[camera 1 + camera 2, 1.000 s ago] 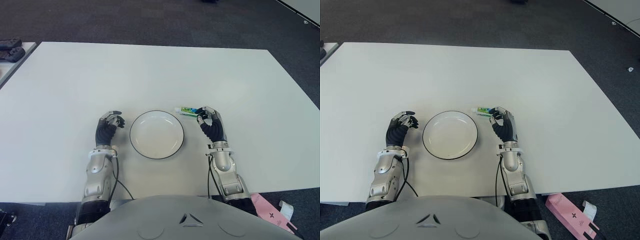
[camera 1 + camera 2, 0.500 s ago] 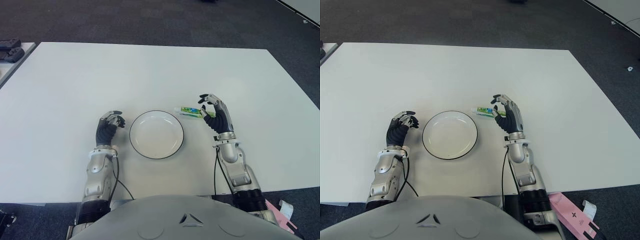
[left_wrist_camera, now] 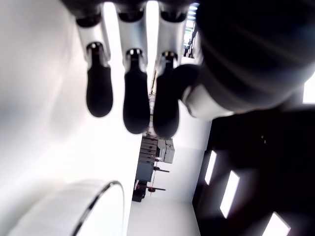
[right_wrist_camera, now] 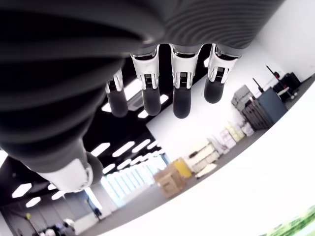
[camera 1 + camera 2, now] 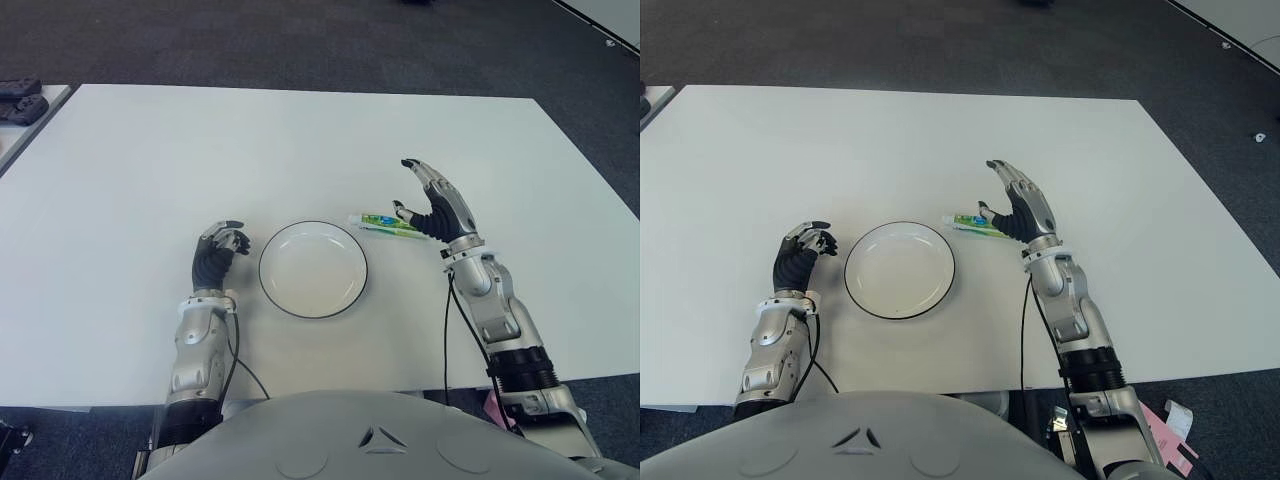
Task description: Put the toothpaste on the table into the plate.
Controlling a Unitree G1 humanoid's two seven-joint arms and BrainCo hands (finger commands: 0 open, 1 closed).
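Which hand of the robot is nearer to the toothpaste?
The right hand, open, just to the right of the toothpaste. The left hand shows curled beside the plate, on its left side.

White table, flat and matte, standing on dark carpet. Lying directly on it: one round white plate with a dark rim, between the two hands, and one green and white toothpaste tube flat on its side, just beyond the plate's rim on the right-hand side and just beside the right hand, thumb side.
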